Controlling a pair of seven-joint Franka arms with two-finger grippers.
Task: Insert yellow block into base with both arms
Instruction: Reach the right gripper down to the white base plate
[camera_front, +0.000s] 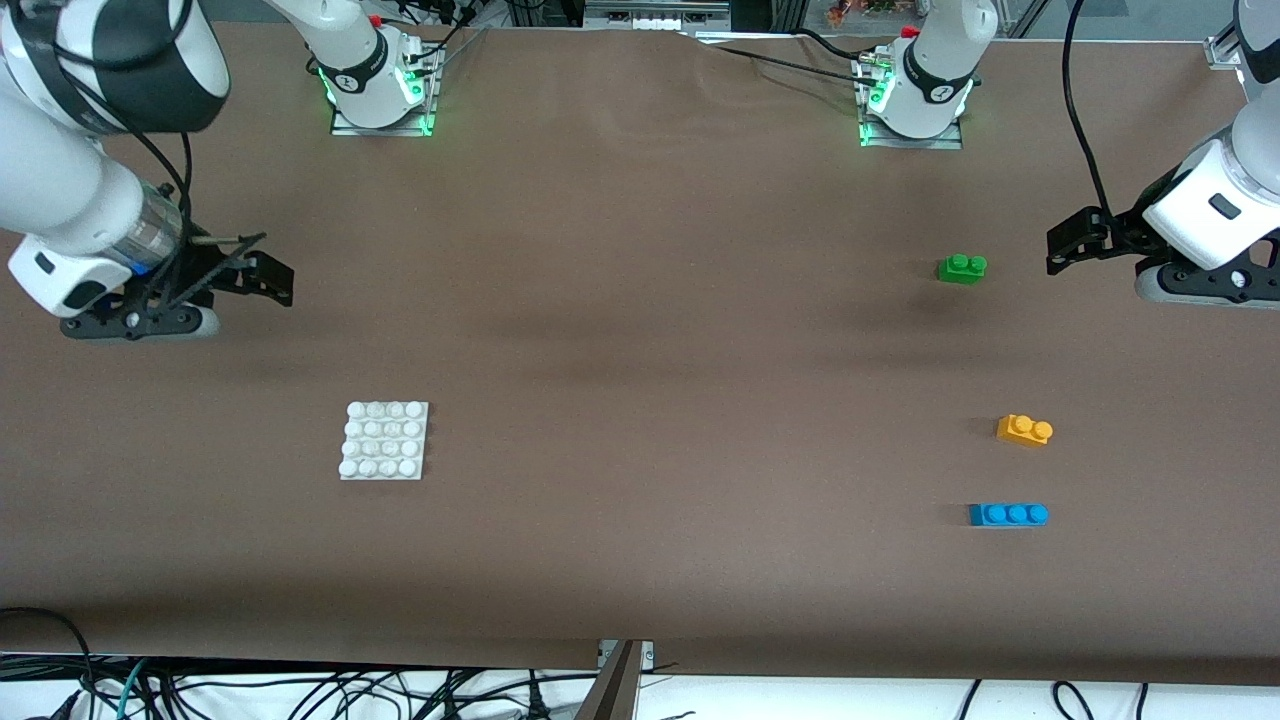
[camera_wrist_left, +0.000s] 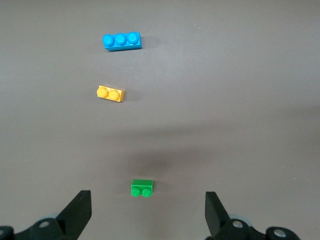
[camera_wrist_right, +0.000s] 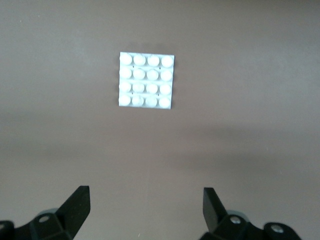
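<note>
Nearest the front camera lies the blue brick (camera_front: 1008, 515), a three-stud piece resting flat on the brown tabletop (camera_front: 640, 350) toward the left arm's end. Just a little farther from the camera than it sits the yellow block (camera_front: 1024, 430) (two studs up, turned slightly askew), apart from the blue one and touching nothing. Farther still, on the same end, is the green brick (camera_front: 962, 268), also alone on the cloth.

Toward the right arm's end, well apart from all three bricks, the white base (camera_front: 384, 440) lies flat with its four-by-four studs facing up; nothing is fitted on it.

Up off the tabletop hangs the left hand (camera_front: 1072, 245), near the green brick. Its wrist view shows both black fingers (camera_wrist_left: 77, 212) spread wide with nothing between them, and the green brick (camera_wrist_left: 142, 188), yellow block (camera_wrist_left: 110, 93) and blue brick (camera_wrist_left: 121, 41) ranged out on the cloth below.

Over bare cloth at the other end hangs the right hand (camera_front: 262, 270), with the base closer to the camera than the spot under it. Its fingers (camera_wrist_right: 75, 207) are likewise spread wide and empty, with the base (camera_wrist_right: 146, 80) in plain sight of its wrist camera.
</note>
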